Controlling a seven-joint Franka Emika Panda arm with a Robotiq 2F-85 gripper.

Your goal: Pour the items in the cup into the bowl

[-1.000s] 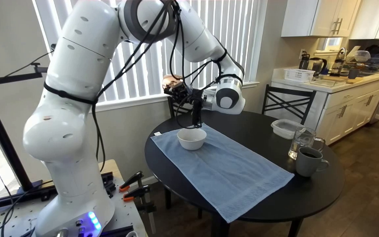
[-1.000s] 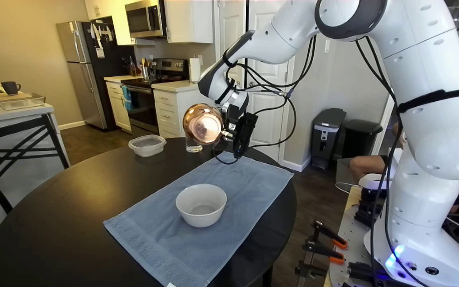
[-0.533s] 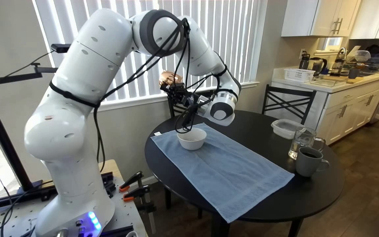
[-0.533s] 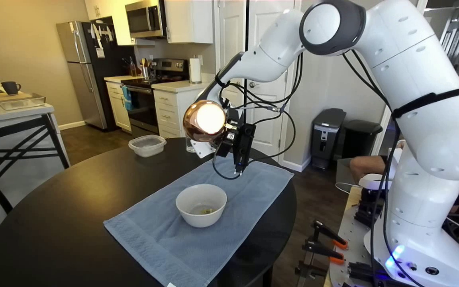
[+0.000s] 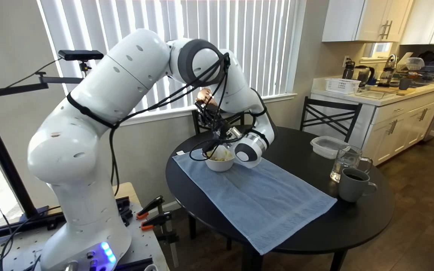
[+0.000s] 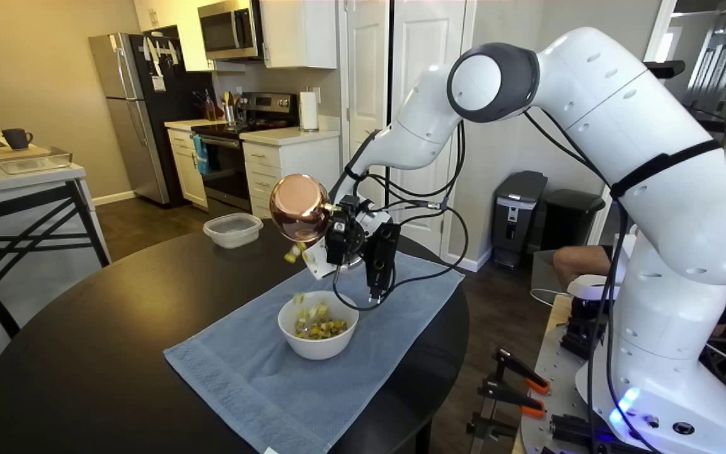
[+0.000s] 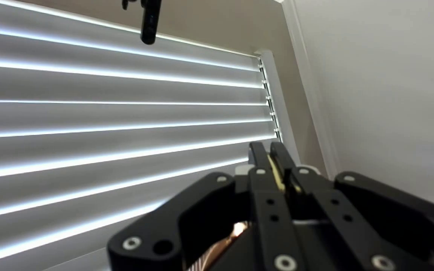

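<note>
The shiny copper cup (image 6: 300,205) is tipped over, high above the white bowl (image 6: 317,349). It also shows in an exterior view (image 5: 205,96), partly behind the gripper. My gripper (image 6: 336,215) is shut on the cup at its side; a brass-coloured strip shows between the fingers (image 7: 259,155) in the wrist view, where a copper edge of the cup (image 7: 219,248) shows low down. Yellow-green pieces (image 6: 295,252) are falling below the cup's rim, and a heap of pieces (image 6: 320,328) lies in the bowl. The cup's inside is hidden.
The bowl stands on a blue towel (image 5: 262,195) on a round black table (image 6: 117,315). A clear plastic container (image 6: 232,232), a glass mug (image 5: 345,165) and a grey mug (image 5: 353,185) stand on the table. Loose cables (image 6: 426,277) hang from the wrist near the bowl.
The arm has come lower and the cup has tipped further. The bowl was bare one second ago, held a few pieces half a second ago, and now holds a heap.
</note>
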